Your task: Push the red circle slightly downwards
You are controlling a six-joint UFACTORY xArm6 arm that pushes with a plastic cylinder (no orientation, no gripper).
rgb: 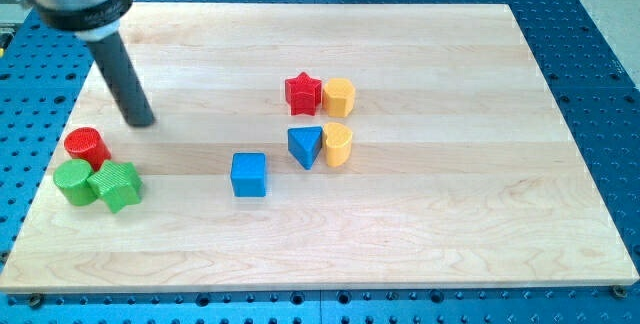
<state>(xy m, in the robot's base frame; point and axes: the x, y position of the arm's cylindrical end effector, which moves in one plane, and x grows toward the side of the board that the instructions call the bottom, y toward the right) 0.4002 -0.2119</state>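
The red circle (pixel 87 146) sits near the board's left edge, touching a green circle (pixel 73 181) just below it and a green star-like block (pixel 116 185) below and to its right. My tip (pixel 143 120) rests on the board above and to the right of the red circle, a short gap away and not touching it. The dark rod rises from the tip toward the view's top left.
A red star (pixel 303 93) and a yellow hexagon (pixel 339 95) sit side by side at centre. Below them are a blue triangle (pixel 305 146) and a yellow block (pixel 338 145). A blue cube (pixel 249 174) lies left of these. The wooden board (pixel 450 214) ends close to the left blocks.
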